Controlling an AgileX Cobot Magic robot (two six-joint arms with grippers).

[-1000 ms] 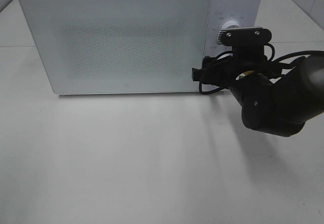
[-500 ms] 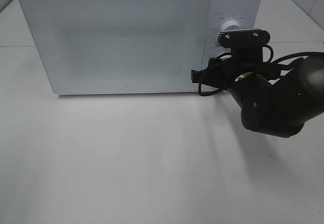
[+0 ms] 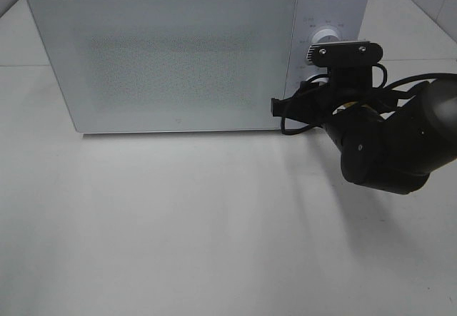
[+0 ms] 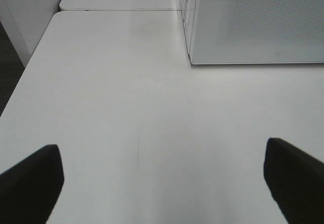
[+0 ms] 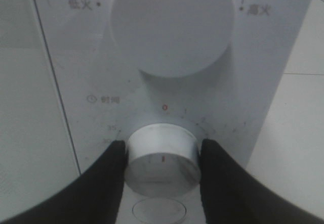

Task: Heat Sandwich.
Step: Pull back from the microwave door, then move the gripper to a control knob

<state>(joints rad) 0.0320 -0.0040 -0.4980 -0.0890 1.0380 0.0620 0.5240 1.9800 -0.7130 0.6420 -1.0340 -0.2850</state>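
White table [image 3: 178,245] fills the lower half of the high view. The white microwave [image 3: 171,52] stands across the top with its frosted door [image 3: 164,59] shut. The sandwich shows in no view; I judge it is behind that door, though the frosting hides it.

The right arm [image 3: 393,152] reaches in from the right edge to the control panel. In its wrist view the right gripper [image 5: 162,155] is clamped on the timer knob [image 5: 162,163], one black finger [image 5: 109,178] pressed to each side, below the larger power knob [image 5: 172,27]. The left gripper [image 4: 162,183] hangs over bare table, its jaws wide apart.

The knob is smooth and round, so the pads may slip as the wrist turns, leaving the timer unset or set short. An off-centre twist could also nudge the microwave or overshoot the time.

Against a second ago, the high view shows the arm at the same spot on the panel. Only the gripper, the wrist and the cable loop [image 3: 303,105] by it have shifted slightly.
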